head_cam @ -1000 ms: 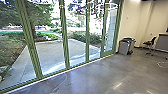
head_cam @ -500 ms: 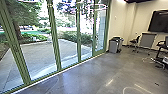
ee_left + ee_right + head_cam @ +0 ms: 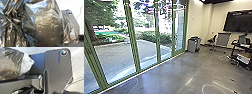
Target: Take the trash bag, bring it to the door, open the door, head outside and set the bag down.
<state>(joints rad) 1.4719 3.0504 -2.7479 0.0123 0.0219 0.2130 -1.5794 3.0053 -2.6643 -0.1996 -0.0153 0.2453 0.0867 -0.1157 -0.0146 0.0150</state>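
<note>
Head view swung right | boxy gray bin [image 3: 192,46] beside green-framed glass wall [image 3: 133,42] | shiny dark plastic bag [image 3: 48,23], cropped in wrist views | left gripper, right gripper: cannot tell hold

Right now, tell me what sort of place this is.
Likely an office or meeting room facing a yard: a wall screen, a chair and tall glass panels.

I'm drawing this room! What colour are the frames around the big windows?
Green. The window frames show best in the head view.
</note>
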